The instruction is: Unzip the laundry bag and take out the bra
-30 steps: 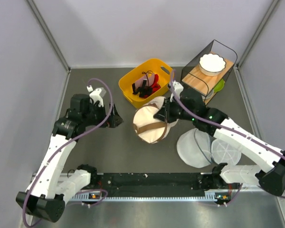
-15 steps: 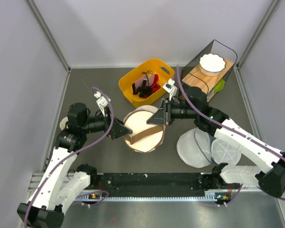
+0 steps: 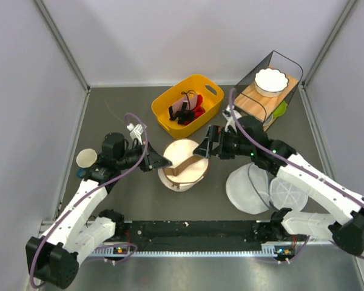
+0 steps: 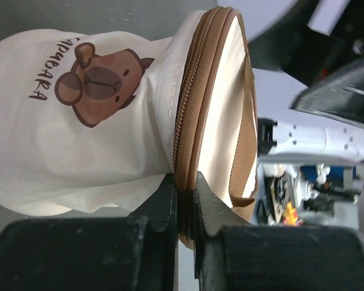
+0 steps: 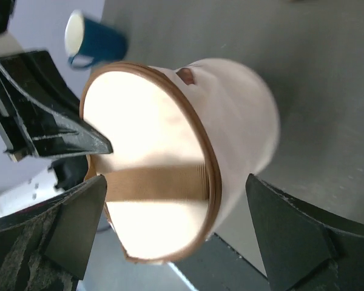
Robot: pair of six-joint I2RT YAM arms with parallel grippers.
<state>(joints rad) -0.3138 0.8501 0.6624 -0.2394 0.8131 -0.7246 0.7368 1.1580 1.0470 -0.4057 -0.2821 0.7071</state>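
The laundry bag [image 3: 183,165], a cream drum with a brown zipper band [image 4: 191,121] and a bear logo [image 4: 100,85], is held up over mid-table, zipped shut. My left gripper [image 3: 162,162] is shut on the zipper band at the bag's rim, pinching it between the fingertips [image 4: 185,188]. My right gripper [image 3: 205,148] stands open just right of the bag, its fingers wide apart on either side of the bag's end face [image 5: 176,180] without touching it. A brown strap [image 5: 151,182] crosses that face. The bra is hidden.
A yellow basket [image 3: 188,103] of red and black items sits behind the bag. A wire rack holding a white bowl [image 3: 271,82] stands at the back right. Two white mesh pouches [image 3: 249,189] lie to the right. A blue cup [image 3: 86,159] stands at the left.
My left gripper has come in from the left and shut on the bag's zipper band. My right gripper has let go of the bag and opened wide. The bag has shifted left and nearer.
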